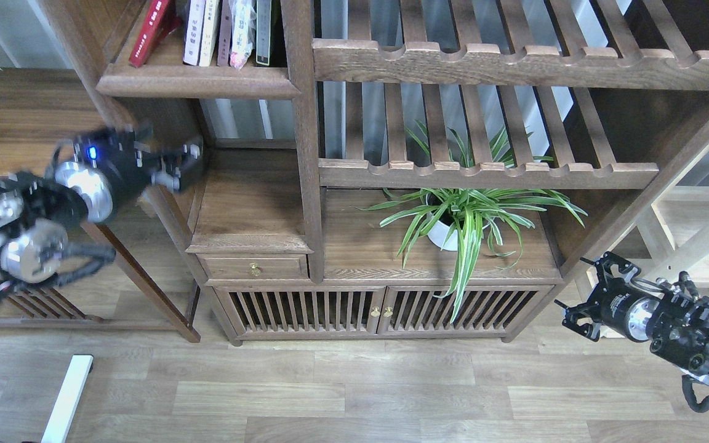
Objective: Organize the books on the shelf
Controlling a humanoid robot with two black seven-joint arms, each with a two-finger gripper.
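Observation:
The shelf (197, 81) is the narrow dark wood compartment at the top left. On it the red book (151, 26) leans right, apart from the others. To its right a pale white-lavender book (194, 31) and a yellowish book (210, 31) stand upright. My left gripper (177, 166) hangs well below the shelf, beside the cabinet's left post; it is motion-blurred, looks open and holds nothing. Low at the right, over the floor, my right gripper (585, 294) is open and holds nothing.
A plastic-wrapped pink item (241, 31) and a dark book (263, 29) stand right of the books. Slatted racks (484, 61) fill the upper right. A potted plant (462, 215) sits on the cabinet top above the slatted doors. A side table (16, 111) is on the left.

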